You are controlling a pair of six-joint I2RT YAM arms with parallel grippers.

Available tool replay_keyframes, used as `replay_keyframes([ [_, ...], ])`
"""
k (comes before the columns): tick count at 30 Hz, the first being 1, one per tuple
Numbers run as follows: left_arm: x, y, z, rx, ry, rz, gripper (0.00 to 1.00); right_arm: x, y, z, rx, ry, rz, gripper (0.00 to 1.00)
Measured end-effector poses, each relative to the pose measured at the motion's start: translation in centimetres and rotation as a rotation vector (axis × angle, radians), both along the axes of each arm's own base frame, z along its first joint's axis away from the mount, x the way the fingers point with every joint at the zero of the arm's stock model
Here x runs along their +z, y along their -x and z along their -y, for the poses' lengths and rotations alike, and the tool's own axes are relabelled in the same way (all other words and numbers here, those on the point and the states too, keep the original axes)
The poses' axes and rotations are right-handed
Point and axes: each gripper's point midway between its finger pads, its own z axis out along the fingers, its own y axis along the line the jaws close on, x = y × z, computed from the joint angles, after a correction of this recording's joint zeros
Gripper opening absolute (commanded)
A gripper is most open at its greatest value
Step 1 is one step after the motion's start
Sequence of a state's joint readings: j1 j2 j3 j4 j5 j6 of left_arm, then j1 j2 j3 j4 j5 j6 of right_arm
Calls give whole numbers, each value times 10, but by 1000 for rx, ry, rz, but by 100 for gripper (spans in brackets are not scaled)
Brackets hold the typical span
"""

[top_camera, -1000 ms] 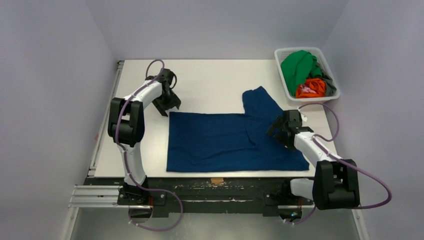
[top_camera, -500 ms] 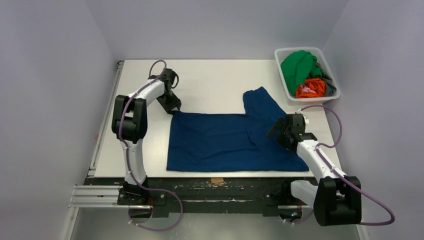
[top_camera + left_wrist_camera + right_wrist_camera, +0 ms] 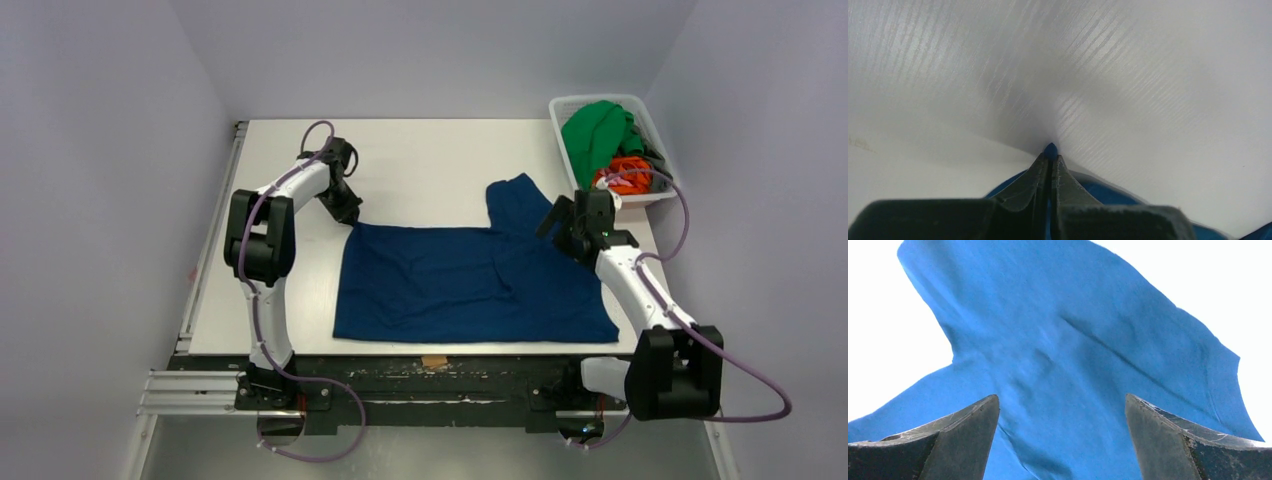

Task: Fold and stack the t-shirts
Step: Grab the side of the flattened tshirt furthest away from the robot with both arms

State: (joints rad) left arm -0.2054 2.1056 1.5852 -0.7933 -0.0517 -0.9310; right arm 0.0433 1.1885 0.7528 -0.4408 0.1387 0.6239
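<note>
The two arm bases sit at the near edge of the white desk [image 3: 420, 160], the left one on the left. Just beyond them the navy t-shirt [image 3: 460, 285] lies spread flat on the desk, its near hem running along close to the near edge. No chest print shows on the upward side. One sleeve [image 3: 515, 205] sticks out toward the far side, right of the middle.

The right fingers [image 3: 560, 225] hang over the shirt's right part, just beside the base of that sleeve. In the right wrist view the right fingers [image 3: 965, 427] stand wide apart with nothing between them but the blue cloth [image 3: 1073, 365] below, which carries a few shallow creases. The tips are clear of the cloth.

Farther off on the left, the left fingers [image 3: 347, 210] are down at the shirt's far-left corner. In the left wrist view the left fingers [image 3: 1043, 172] are pressed together on that corner — a small tip of blue cloth [image 3: 1050, 148] pokes out past their ends, with bare desk beyond.

At the far right corner stands a white slotted basket [image 3: 600, 99] holding the other t-shirts bunched together — a green t-shirt [image 3: 592, 135] on top, an orange t-shirt [image 3: 622, 166] toward its near end, and a dark grey t-shirt [image 3: 655, 160] at its right side. The right arm's purple cable crosses in front of the basket's near end.
</note>
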Motion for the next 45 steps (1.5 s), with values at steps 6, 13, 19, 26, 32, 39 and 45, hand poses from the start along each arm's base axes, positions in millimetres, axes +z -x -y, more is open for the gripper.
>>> replay_keyframes([
  [6, 1, 2, 0, -16, -2, 6, 0, 34, -86, -8, 38, -5, 100, 87],
  [13, 1, 11, -1, -53, -17, -7, 0, 29, -201, -31, 88, 91, 82, 81],
  [19, 4, 17, -6, -74, -39, -17, 0, -10, -258, -57, 95, 225, 5, 78],
  [26, 14, 20, -9, -80, -56, -9, 0, -62, -258, -56, 91, 290, -117, 75],
  [32, 16, 21, -9, -85, -64, -9, 0, -63, -258, -51, 68, 293, -121, 55],
  [39, 16, 23, -10, -85, -66, -14, 0, -63, -252, -45, 35, 313, -114, 14],
  [45, 16, 23, -9, -87, -65, -14, 0, -61, -253, -42, 32, 330, -108, 0],
])
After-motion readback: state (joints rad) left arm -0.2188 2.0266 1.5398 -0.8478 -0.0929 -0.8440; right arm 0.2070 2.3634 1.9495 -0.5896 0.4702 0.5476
